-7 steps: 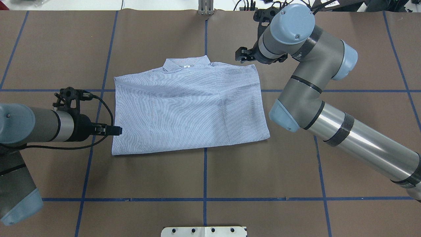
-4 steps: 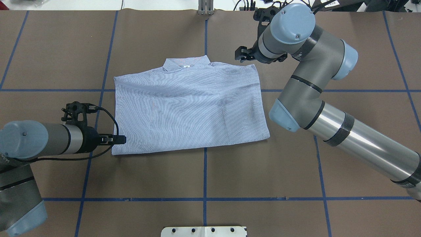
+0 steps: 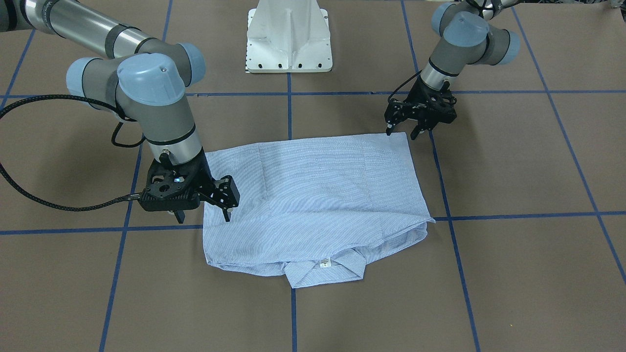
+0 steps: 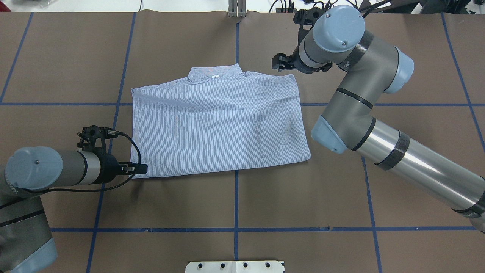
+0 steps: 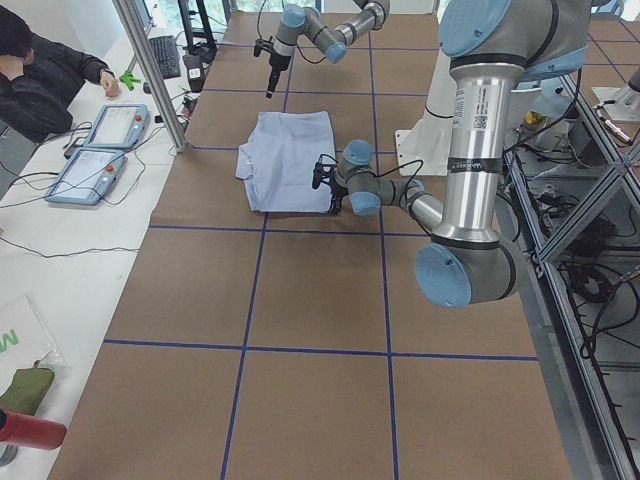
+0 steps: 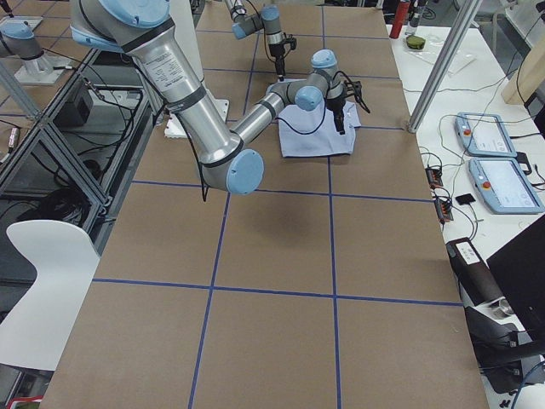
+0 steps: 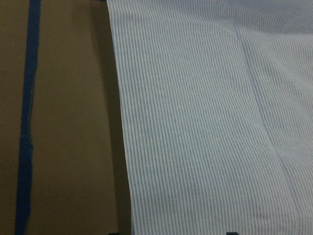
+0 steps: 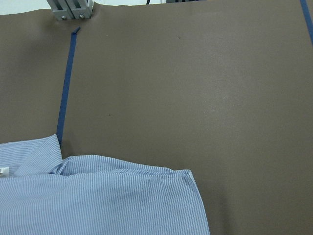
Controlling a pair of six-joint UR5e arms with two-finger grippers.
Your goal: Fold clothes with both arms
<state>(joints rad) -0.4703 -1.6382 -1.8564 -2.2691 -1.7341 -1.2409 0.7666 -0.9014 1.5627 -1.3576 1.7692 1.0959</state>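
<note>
Blue-and-white striped shirt [image 3: 318, 195] is seen from the front lying folded on the brown table [image 3: 489, 274], collar towards the camera. The right gripper [image 3: 203, 217] is held with jaws spread astride one side edge. The left gripper [image 3: 401, 135], jaws likewise parted, is set at the far corner. From overhead, the grippers are found at diagonally opposite corners. Striped cloth is shown in both wrist views.

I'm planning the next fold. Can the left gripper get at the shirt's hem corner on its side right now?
Probably yes: the left gripper hangs open right at that corner of the shirt, with nothing between them.
</note>
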